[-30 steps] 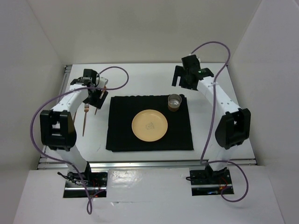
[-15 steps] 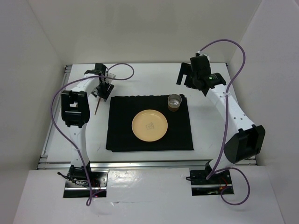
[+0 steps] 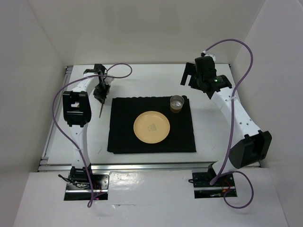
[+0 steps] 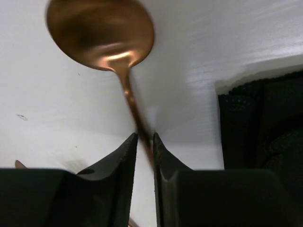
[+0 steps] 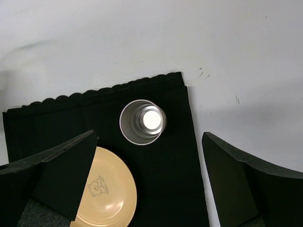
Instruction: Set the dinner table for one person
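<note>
On the white dinner table [image 3: 215, 118] lies a black placemat [image 3: 123, 137] with a yellow plate [image 3: 151, 127] at its middle and a steel cup [image 3: 177, 103] at its far right corner. My left gripper [image 3: 101, 91] is at the mat's far left corner. Its jaws are nearly together on the thin handle of a copper spoon [image 4: 100, 35], whose bowl points away from the left gripper [image 4: 144, 138]. The handle's tail [image 3: 101, 111] sticks out below. My right gripper [image 5: 149, 136] hangs wide open above the cup [image 5: 142, 121], holding nothing.
Metal rails [image 3: 66, 80] edge the table, and white walls close in the left, back and right sides. The mat's scalloped edge [image 4: 255, 123] lies just right of the left fingers. A copper sliver [image 4: 19, 164] peeks out by the left finger.
The left arm reached farther back and its jaws closed from wide onto the spoon handle. The right arm drew a little to the right, still open.
</note>
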`<state>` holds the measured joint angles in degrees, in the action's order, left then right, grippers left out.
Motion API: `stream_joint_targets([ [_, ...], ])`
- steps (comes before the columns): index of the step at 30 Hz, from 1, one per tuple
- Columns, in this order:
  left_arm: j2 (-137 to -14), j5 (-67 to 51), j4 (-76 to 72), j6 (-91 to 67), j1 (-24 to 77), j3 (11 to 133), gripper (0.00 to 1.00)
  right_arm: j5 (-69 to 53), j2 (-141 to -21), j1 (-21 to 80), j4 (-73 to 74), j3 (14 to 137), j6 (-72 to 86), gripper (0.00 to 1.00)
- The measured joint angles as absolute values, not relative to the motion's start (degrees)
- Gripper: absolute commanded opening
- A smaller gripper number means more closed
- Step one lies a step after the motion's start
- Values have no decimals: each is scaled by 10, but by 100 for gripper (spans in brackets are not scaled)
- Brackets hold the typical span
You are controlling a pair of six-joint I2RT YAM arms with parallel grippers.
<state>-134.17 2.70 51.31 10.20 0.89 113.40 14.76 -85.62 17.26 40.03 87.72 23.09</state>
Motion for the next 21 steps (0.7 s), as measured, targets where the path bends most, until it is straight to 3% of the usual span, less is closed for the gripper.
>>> stream_joint_targets([
  [2,-1342,23,519,97,7,1131,0,149,-851,173,400,877,231,100],
  [12,-1331,-35,516,77,-17,1114,0,95,-850,190,396,877,201,100],
  [21,-1244,-170,501,-11,-84,1016,0,19,-862,342,311,839,172,98],
])
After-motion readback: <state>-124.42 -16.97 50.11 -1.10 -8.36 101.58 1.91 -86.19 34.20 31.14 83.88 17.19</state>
